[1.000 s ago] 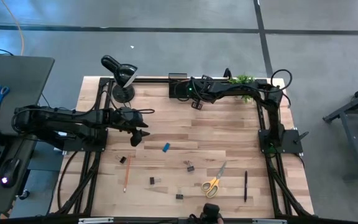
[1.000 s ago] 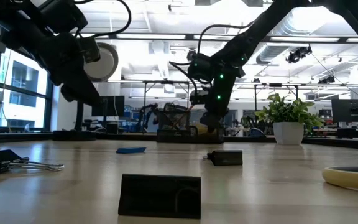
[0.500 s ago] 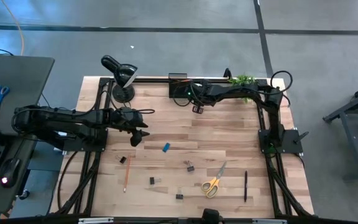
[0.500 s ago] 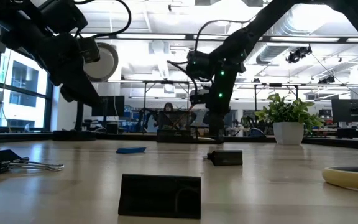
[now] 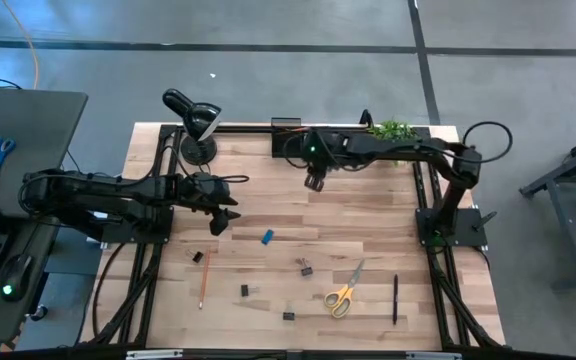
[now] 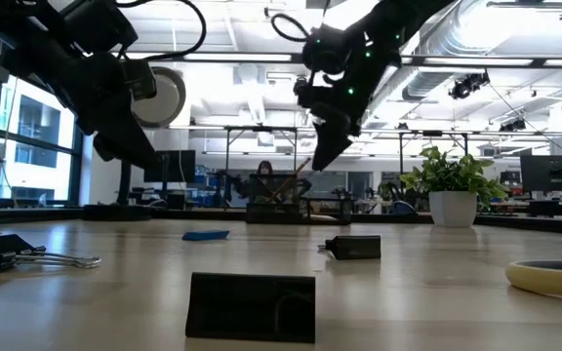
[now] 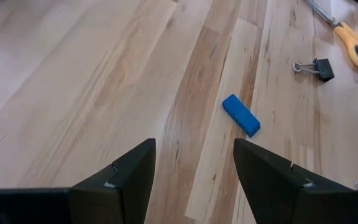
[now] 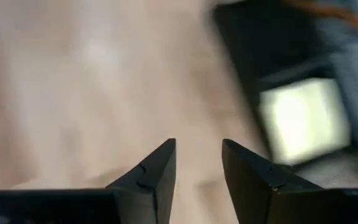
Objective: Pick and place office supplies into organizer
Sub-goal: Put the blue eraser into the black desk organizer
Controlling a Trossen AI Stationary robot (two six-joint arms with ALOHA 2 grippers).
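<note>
The big light wooden table with a black frame carries all the things. The left arm reaches over its left part, and the left gripper hangs above the wood with the fingers released, nothing between them. Just ahead of these fingers lies the small blue rectangular eraser flat on the table, near but not touching them. Farther beyond it are a black binder clip with silver wire handles and the yellow-handled scissors.

The right arm stretches along the far edge of the table. The right gripper is lifted above the wood, and its fingers stand a little apart with nothing between them. Just beyond these fingers stands the small black rectangular organizer at the far edge; the right wrist view shows a pale yellow square pad inside it, but blurred.

Nearer the front, well apart from both pairs of fingers, lie a thin orange pencil, a black pen and more small black binder clips. A black desk lamp stands at the far left corner.
</note>
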